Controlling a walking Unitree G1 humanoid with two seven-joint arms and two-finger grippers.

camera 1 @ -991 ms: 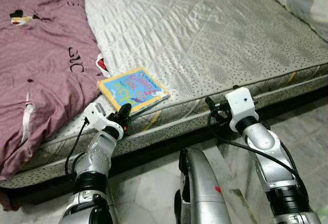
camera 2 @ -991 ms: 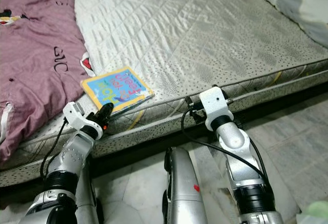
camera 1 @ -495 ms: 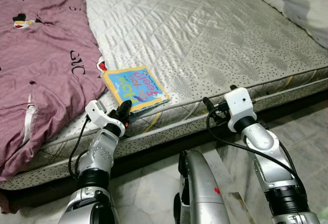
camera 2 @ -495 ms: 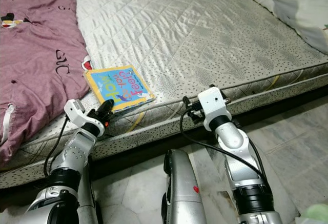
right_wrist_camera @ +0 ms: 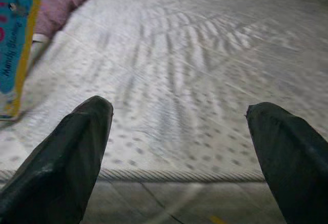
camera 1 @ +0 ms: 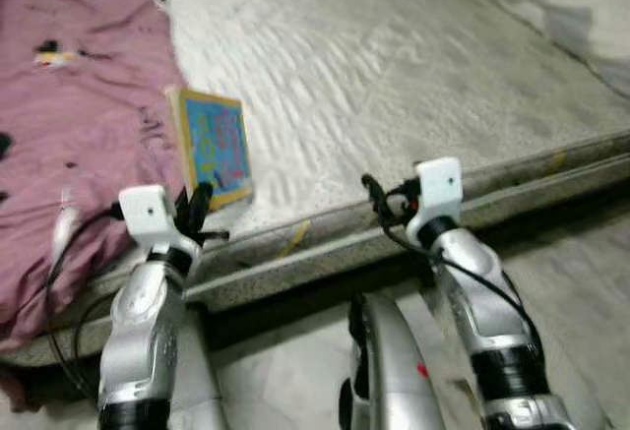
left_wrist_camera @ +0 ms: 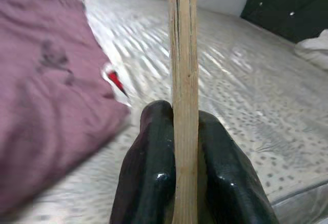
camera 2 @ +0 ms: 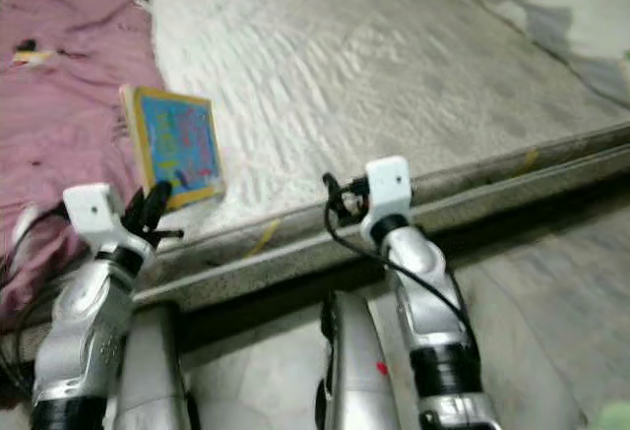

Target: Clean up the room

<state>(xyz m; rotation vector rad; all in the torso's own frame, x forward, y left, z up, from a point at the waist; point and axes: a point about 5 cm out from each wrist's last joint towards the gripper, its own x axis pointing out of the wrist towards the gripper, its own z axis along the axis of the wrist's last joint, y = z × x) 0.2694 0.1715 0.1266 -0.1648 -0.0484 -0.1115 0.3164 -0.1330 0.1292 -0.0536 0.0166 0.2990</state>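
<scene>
You have the book (camera 1: pixel 213 148) in hand: a thin, bright blue children's book with a yellow border, tipped up on edge over the near side of the mattress (camera 1: pixel 394 86), just beside the purple blanket (camera 1: pixel 69 115). The left gripper (camera 1: pixel 200 207) is pinching its lower corner; in the left wrist view both black fingers (left_wrist_camera: pixel 148 167) press flat against the board's pale edge, one on each side. The head views are blurred, so whether the book's bottom edge is touching the mattress or is already clear of it is hard to say.

As for progress, you are early. The book is grasped but not put away, and no shelf or bin for it is in sight. The blanket lies rumpled across the left part of the bed, and a white pillow or bundle of bedding (camera 2: pixel 561 7) sits at the far right corner. Those look like work left to do.

Your left arm is raised from below the bed edge, forearm upright, wrist bent toward the mattress. Your right arm is held up the same way farther right, with the right gripper (camera 1: pixel 379 199) at the mattress edge; its fingers (right_wrist_camera: pixel 66 147) are spread wide and hold nothing.
</scene>
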